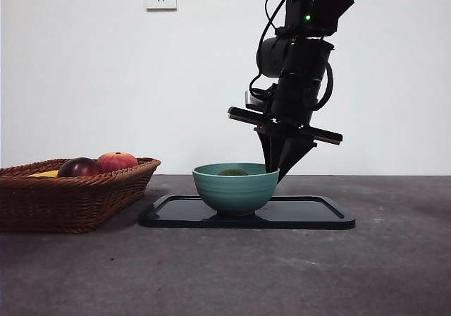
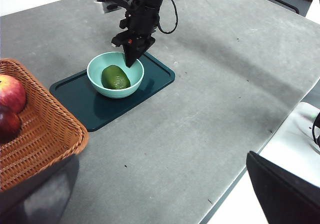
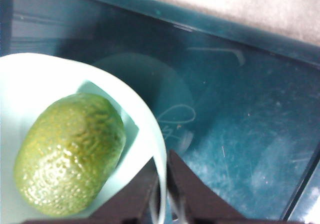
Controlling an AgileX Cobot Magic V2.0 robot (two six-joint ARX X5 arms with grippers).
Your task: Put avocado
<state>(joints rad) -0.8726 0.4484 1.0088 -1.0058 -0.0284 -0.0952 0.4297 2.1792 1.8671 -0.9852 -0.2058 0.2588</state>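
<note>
The dark green avocado (image 1: 232, 171) (image 2: 115, 77) (image 3: 70, 154) lies inside a teal bowl (image 1: 236, 192) (image 2: 97, 64) (image 3: 30, 74) that stands on a dark tray (image 1: 310, 214) (image 2: 100, 109) (image 3: 225, 109). My right gripper (image 1: 282, 169) (image 2: 131, 61) (image 3: 161, 194) reaches down at the bowl's side, beside the avocado and not touching it. Its two jaws stand close together with the bowl's rim between them. My left gripper (image 2: 160, 159) waits well away from the tray, open and empty.
A wicker basket (image 1: 70, 196) (image 2: 45, 134) sits beside the tray, holding an orange-red apple (image 1: 116, 161) (image 2: 10, 91), a dark red fruit (image 1: 79, 166) (image 2: 7, 124) and something yellow (image 1: 46, 174). The table edge (image 2: 260, 144) runs near the left arm.
</note>
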